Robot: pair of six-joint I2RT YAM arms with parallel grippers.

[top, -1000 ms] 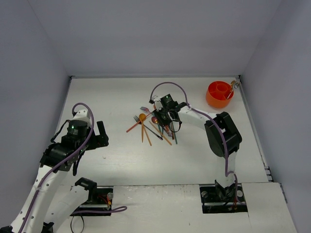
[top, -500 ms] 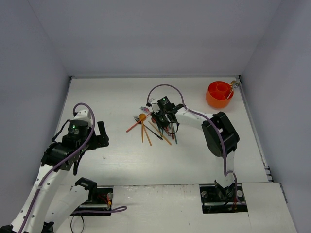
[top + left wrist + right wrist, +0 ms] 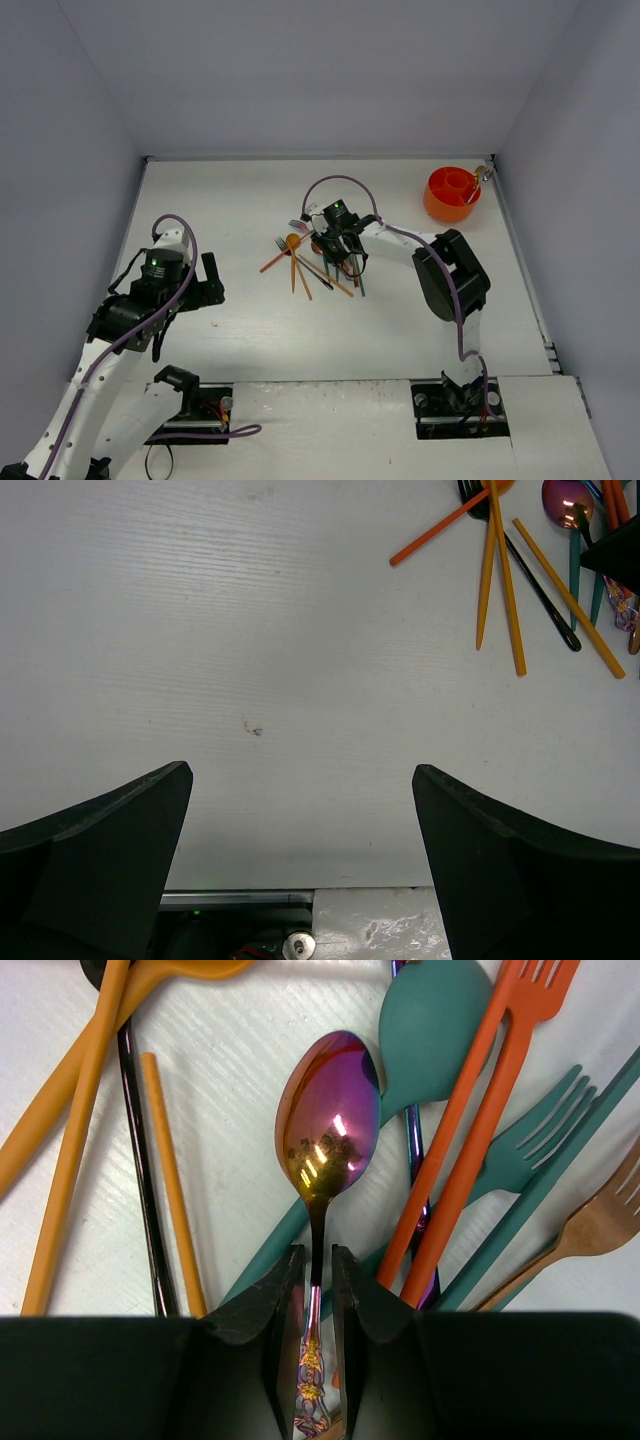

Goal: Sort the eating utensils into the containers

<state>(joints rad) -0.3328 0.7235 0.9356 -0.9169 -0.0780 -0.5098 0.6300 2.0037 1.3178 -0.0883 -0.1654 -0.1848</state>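
The eating utensils [image 3: 305,268] lie in a loose pile mid-table: orange sticks, teal and orange forks, a teal spoon, a copper fork. My right gripper [image 3: 336,244] is down on the pile. In the right wrist view its jaws [image 3: 318,1262] are part open around the thin handle of an iridescent purple-gold spoon [image 3: 328,1110], whose bowl points away from the wrist. The orange container [image 3: 450,195] stands at the far right corner, well apart from the pile. My left gripper [image 3: 210,276] hangs open over bare table left of the pile, and nothing lies between its fingers [image 3: 110,830].
A teal spoon [image 3: 430,1020] and an orange fork [image 3: 500,1050] lie right beside the iridescent spoon; orange sticks [image 3: 170,1170] lie on its left. A small gold piece [image 3: 481,176] leans at the container's rim. Grey walls enclose the table on three sides.
My right gripper has shifted slightly left over the pile and its jaws have narrowed around the iridescent spoon's handle. The left arm has stayed still.
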